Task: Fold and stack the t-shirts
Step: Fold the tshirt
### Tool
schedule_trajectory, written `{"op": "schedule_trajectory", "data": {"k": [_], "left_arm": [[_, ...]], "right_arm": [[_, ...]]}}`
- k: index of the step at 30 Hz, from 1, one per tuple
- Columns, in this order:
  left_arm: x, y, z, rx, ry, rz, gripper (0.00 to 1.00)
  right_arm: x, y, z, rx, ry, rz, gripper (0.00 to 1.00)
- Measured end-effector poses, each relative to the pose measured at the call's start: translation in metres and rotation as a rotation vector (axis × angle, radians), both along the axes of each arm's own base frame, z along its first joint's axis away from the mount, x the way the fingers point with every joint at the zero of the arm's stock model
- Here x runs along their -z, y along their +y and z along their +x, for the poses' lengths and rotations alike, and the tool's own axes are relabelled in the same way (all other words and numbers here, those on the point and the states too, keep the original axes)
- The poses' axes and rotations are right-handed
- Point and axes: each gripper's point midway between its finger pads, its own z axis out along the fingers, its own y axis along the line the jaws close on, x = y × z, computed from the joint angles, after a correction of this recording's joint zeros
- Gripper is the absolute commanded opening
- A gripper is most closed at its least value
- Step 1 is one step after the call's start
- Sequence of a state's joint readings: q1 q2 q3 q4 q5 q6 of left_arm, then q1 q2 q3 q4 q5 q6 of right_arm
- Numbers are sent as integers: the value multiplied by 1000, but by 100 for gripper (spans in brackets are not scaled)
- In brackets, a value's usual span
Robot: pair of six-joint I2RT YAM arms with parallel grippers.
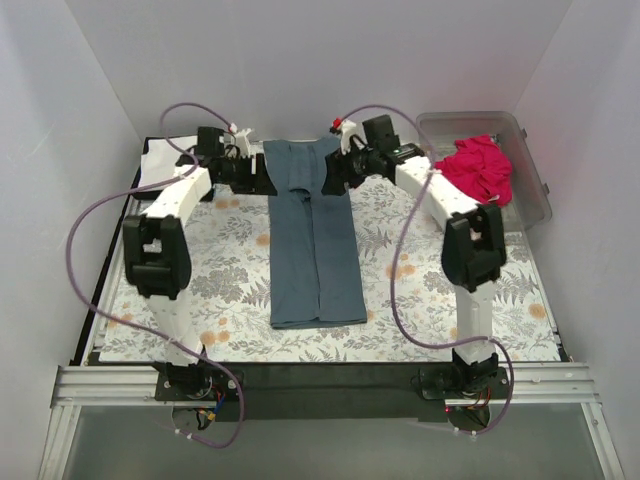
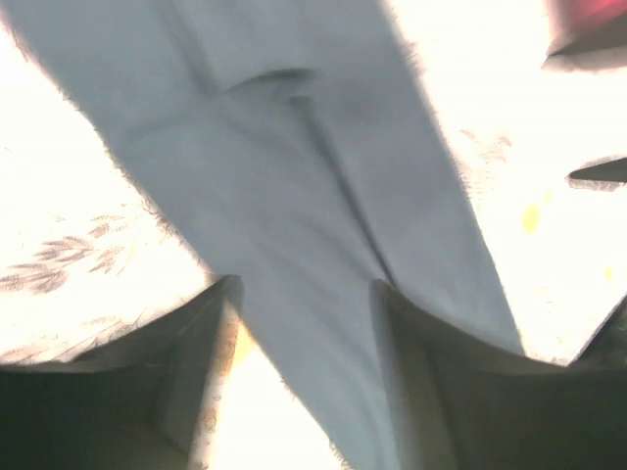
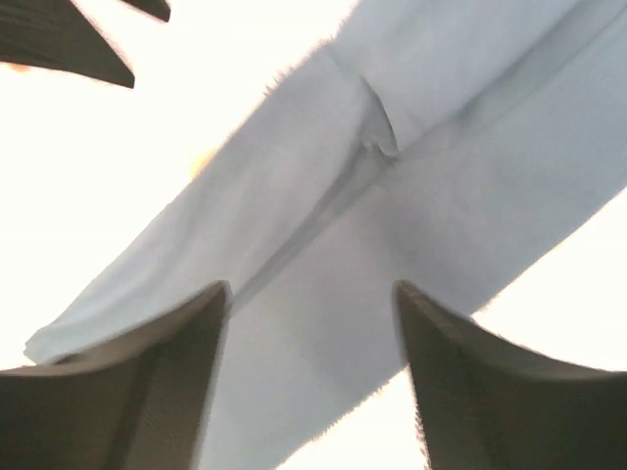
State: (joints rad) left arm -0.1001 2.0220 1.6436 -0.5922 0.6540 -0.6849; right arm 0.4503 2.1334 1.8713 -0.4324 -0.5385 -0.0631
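The dark slate-blue t-shirt (image 1: 312,240) lies folded lengthwise as a long strip down the middle of the floral cloth (image 1: 420,290). My left gripper (image 1: 262,181) is open at the left edge of the shirt's far end, and the left wrist view shows its jaws (image 2: 299,299) apart over the blue fabric (image 2: 294,157). My right gripper (image 1: 333,176) is open at the right edge of the far end, jaws (image 3: 312,299) apart over the fabric (image 3: 411,225). The magenta-pink shirt (image 1: 480,168) is bunched in the clear bin (image 1: 530,200). A white shirt (image 1: 163,160) lies far left. The black shirt shows at the edges beneath the white one.
The clear plastic bin stands at the far right corner against the wall. White enclosure walls close in the table on three sides. The arm bases stand on the metal rail (image 1: 320,385) at the near edge. Purple cables (image 1: 80,230) loop off both arms.
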Motion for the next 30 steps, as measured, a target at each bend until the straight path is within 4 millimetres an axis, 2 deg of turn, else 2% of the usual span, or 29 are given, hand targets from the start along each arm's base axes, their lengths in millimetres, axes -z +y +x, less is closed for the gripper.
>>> {"op": "schedule_trajectory", "data": {"k": [1,2,3,4,6,7,9,10,11,13,14,17,19,21,22,24,25,30], "left_arm": [[-30,2,-9,13,-77,3,86],[-62,4,-20,21,-156,5,88],[-98,5,-32,23,-252,3,89],[-133,7,-45,24,-352,1,89],[-199,11,-78,34,-561,-2,89],[-226,13,-97,44,-652,-2,89],[-261,15,-134,85,-789,6,88],[-269,15,-149,114,-831,16,85],[-270,14,-162,150,-851,26,81],[-249,10,-180,233,-835,49,75],[-227,8,-188,278,-797,61,75],[-144,7,-216,398,-642,109,73],[-93,10,-243,483,-561,146,70],[-60,10,-272,581,-529,170,66],[-48,9,-286,636,-531,179,65],[-29,6,-308,737,-560,191,60],[-19,4,-317,787,-570,197,59],[28,-5,-344,967,-570,229,56]], "right_arm": [[-31,-5,-8,-12,-76,4,91],[-63,-11,-18,-30,-165,9,96],[-91,-16,-27,-42,-246,18,98],[-130,-26,-43,-59,-357,25,98],[-184,-41,-69,-82,-532,36,98],[-203,-49,-84,-94,-600,35,98],[-233,-64,-111,-143,-733,12,98],[-237,-68,-124,-178,-773,-9,97],[-233,-72,-135,-210,-791,-39,96],[-212,-73,-159,-289,-789,-98,96],[-192,-70,-172,-338,-769,-127,96],[-102,-70,-221,-518,-628,-244,96],[-41,-79,-261,-645,-522,-336,92],[-1,-89,-295,-754,-455,-391,87],[14,-93,-309,-799,-433,-406,79],[31,-101,-321,-839,-432,-421,73],[37,-104,-323,-845,-438,-429,68],[70,-108,-326,-879,-542,-428,59]]}}
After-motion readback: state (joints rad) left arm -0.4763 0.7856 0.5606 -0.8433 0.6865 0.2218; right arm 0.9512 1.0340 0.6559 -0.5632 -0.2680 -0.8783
